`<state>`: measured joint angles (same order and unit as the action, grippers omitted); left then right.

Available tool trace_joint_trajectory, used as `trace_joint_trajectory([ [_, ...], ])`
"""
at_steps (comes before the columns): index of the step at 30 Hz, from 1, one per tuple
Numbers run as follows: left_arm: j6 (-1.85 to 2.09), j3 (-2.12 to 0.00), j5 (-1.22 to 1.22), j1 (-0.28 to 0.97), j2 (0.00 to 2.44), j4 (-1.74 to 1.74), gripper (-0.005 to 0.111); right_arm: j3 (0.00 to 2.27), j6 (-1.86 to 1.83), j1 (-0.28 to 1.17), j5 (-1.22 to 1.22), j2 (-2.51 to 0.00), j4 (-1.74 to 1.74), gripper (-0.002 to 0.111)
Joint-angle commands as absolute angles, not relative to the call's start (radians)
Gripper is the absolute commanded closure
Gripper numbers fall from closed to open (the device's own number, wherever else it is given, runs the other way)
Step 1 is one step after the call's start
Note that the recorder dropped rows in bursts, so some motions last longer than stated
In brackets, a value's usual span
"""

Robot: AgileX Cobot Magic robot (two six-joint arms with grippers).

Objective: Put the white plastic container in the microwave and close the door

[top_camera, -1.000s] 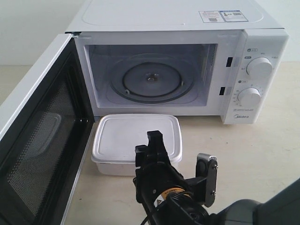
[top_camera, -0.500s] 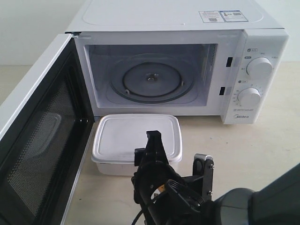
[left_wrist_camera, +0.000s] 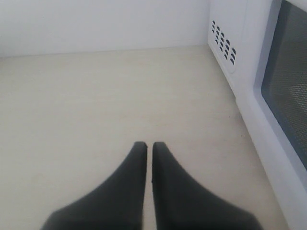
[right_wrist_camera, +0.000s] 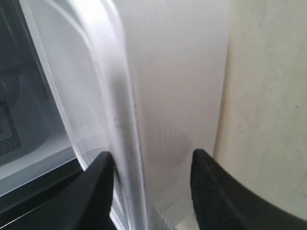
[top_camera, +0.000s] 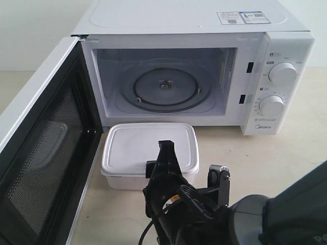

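Observation:
The white plastic container lies lidded on the table just in front of the microwave, whose cavity holds only the bare glass turntable. The door is swung wide open to the left, black inner face showing. My right gripper is open at the container's near right side, one finger over the lid, the other beside the wall. In the right wrist view the container rim runs between the spread fingers of the right gripper. My left gripper is shut on nothing above bare table, outside the door.
Two round knobs sit on the microwave's right panel. The open door walls off the left side of the table. Vent holes on the microwave's side show in the left wrist view. Beige table stretches to the right of the container.
My right arm has shifted slightly left and closer around the container's near side. The container has shifted very slightly; the door and microwave have not moved.

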<state>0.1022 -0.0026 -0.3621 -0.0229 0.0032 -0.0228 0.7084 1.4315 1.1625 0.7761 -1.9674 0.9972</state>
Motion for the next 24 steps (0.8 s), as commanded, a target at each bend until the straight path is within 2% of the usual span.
trace_joint_trajectory([
  [1,0.105,0.0,-0.361,-0.017,0.0,-0.03,0.102,0.71,1.441,1.156,0.776,-1.98,0.988,0.086],
  [3,0.105,0.0,-0.361,-0.017,0.0,-0.03,0.102,0.71,1.441,1.156,0.796,-1.987,0.988,0.104],
  [4,0.105,0.0,-0.361,-0.017,0.0,-0.03,0.102,0.71,1.443,1.156,0.8,-1.987,0.988,0.108],
  [24,0.105,0.0,-0.361,-0.017,0.0,-0.03,0.102,0.71,1.431,1.16,0.872,-1.902,0.842,0.109],
])
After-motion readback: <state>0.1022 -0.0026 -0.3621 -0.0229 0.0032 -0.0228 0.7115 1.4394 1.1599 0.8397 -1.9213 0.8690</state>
